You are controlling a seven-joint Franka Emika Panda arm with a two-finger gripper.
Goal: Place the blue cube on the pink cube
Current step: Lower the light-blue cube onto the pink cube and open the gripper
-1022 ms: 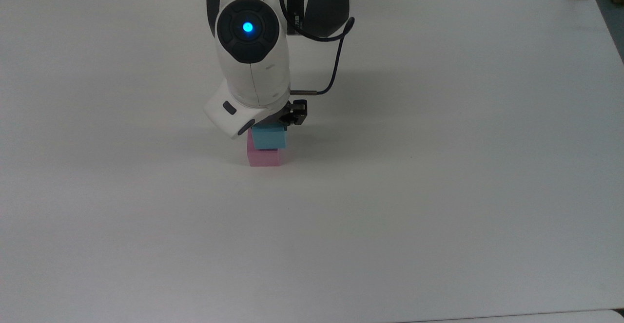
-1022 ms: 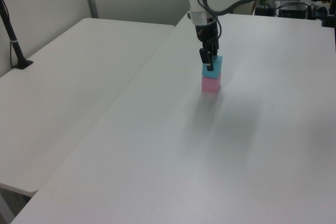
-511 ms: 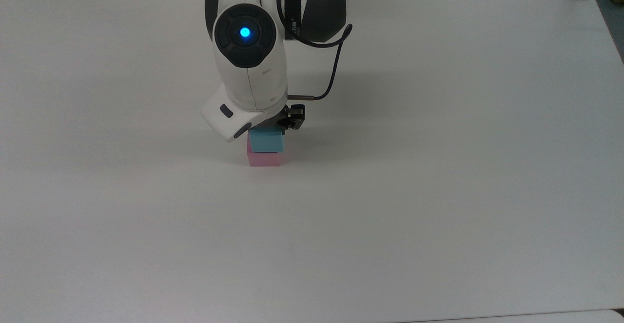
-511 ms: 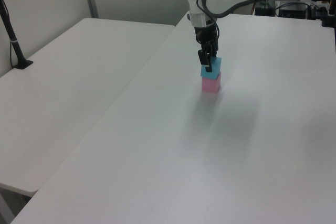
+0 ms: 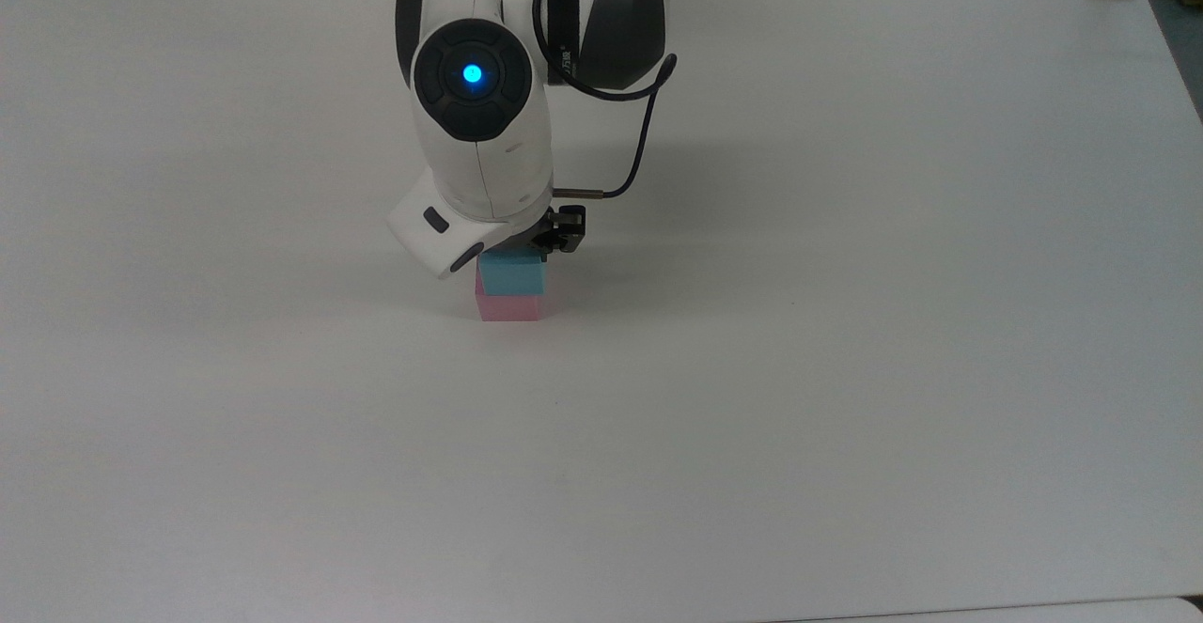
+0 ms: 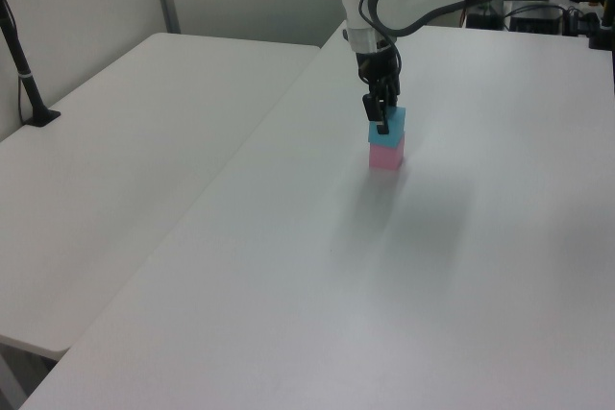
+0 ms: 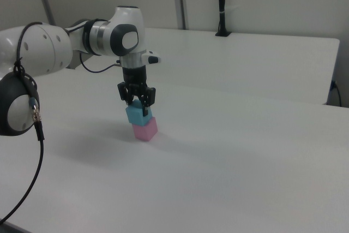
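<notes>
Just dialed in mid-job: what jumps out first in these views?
A small two-cube stack near the middle of the white table: the blue cube sits on the pink cube. The pincer is directly over the stack, its fingers straddling the blue cube. On the arm above, in the top view, a blue indicator light glows.

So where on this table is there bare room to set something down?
Nearly everywhere: the white table is bare on all sides of the stack. The crowded spot is where the claw grips the light-blue matte cube atop the pink matte cube.
</notes>
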